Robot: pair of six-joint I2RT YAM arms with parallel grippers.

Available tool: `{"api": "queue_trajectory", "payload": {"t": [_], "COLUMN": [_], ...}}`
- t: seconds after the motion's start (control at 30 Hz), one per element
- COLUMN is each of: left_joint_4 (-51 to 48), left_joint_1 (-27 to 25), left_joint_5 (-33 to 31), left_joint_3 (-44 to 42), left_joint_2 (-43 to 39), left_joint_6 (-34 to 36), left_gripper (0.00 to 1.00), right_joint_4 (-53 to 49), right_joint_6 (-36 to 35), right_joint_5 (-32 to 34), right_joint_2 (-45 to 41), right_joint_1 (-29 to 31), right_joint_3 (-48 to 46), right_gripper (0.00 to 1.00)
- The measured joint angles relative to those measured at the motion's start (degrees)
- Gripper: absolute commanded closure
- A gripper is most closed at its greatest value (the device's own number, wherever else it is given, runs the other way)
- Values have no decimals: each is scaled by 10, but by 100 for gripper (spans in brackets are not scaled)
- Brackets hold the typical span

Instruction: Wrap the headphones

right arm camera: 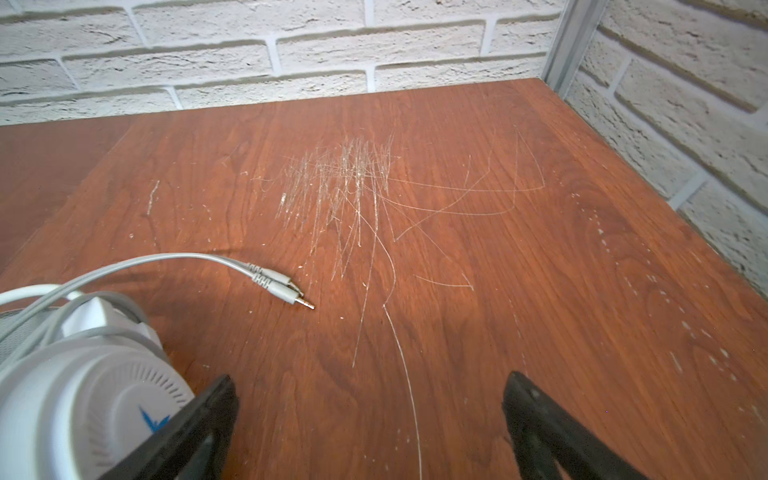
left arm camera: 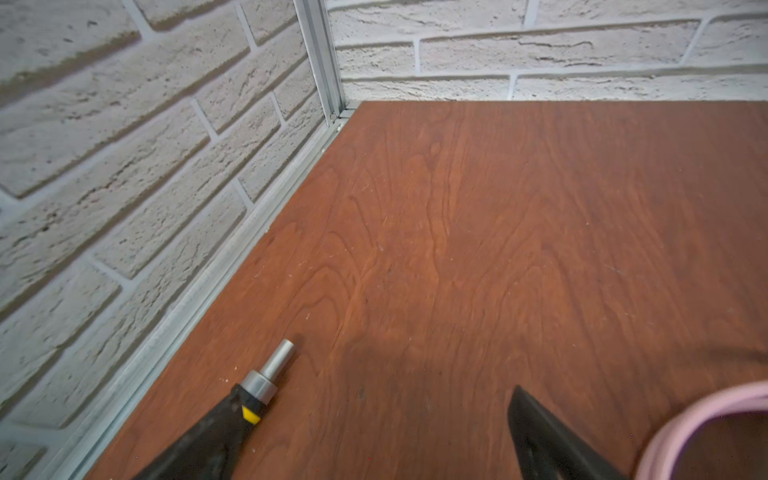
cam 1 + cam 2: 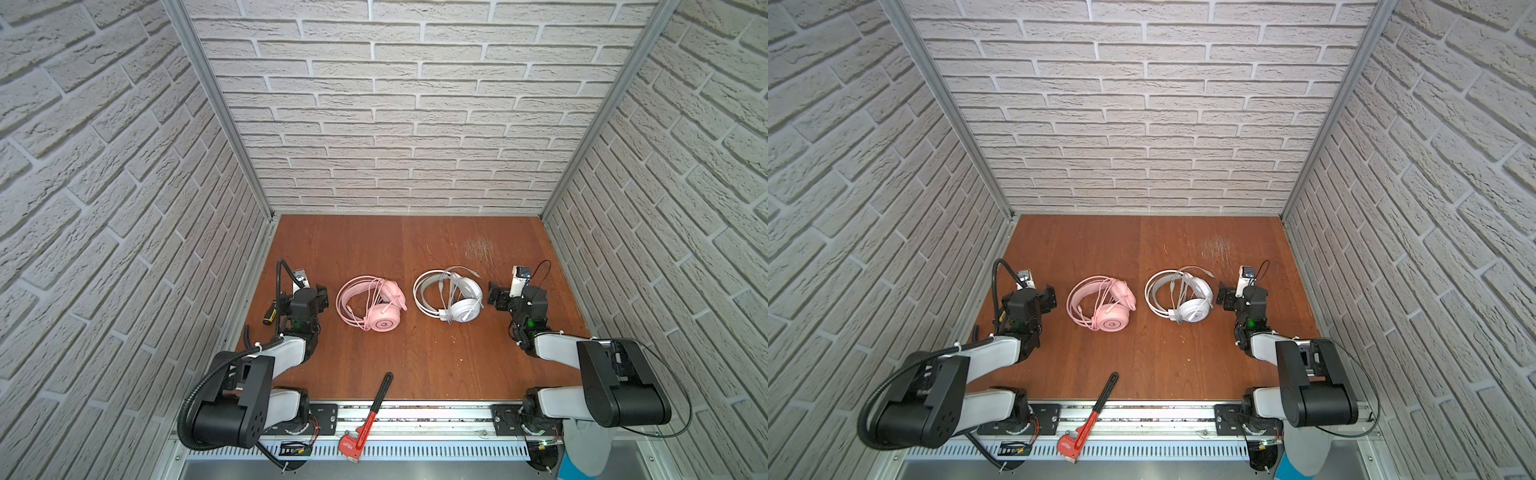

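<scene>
Pink headset (image 3: 372, 305): lay flat on the wooden table (image 3: 415, 365), a bit left of the middle, with its thin pink cable looped over the band and earcup (looked pretty tidy to me).
White headset (image 3: 451, 297): sat just to the right of the pink one without touching it. Its grey inner band was showing and its cable was draped across the cup.
Cable plugs (image 1: 282, 287): you had the white set's twin jacks resting on bare wood beyond the earcup, near the scratch patch (image 1: 345, 187).
Left gripper (image 3: 322, 298): your left claw hung just beside the pink headband, jaws spread wide with nothing between them.
Right gripper (image 3: 497, 300): yours was parked right next to the white earcup, jaws wide apart and holding nothing. In the wrist view one finger (image 1: 199, 428) sat close against the cup, but I couldn't tell if it actually touched.
Screwdriver (image 2: 249, 399): the black-and-yellow one lay on the table by the left wall, on the far side of your left claw from the headsets.
Pipe wrench (image 3: 368, 415): red and black, it lay at the near edge with its head over the metal rail, well apart from both headsets.
</scene>
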Motion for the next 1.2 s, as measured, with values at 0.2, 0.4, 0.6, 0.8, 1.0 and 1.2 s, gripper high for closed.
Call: {"api": "queue_trajectory", "payload": {"t": [0.2, 0.4, 0.6, 0.8, 1.0, 1.2], "left_joint_4": [16, 66, 167, 160, 159, 151], "left_joint_1": [8, 31, 82, 109, 110, 106], "left_joint_5": [21, 51, 88, 133, 151, 151], "left_joint_3": [7, 9, 8, 23, 44, 46], "left_joint_2": [4, 34, 133, 163, 163, 163], "left_joint_6": [20, 53, 47, 33, 33, 33], "left_gripper": [2, 2, 2, 2, 2, 2], "right_joint_4": [106, 85, 66, 55, 48, 44], "right_joint_6": [-11, -15, -36, -44, -45, -49], "right_joint_5": [-42, -63, -100, -117, -121, -121], "right_joint_2": [75, 69, 68, 68, 68, 68], "right_joint_1": [-1, -1, -2, -3, -3, -3], "right_joint_3": [-10, 2, 27, 31, 31, 31], "right_gripper": [0, 0, 0, 0, 0, 0]}}
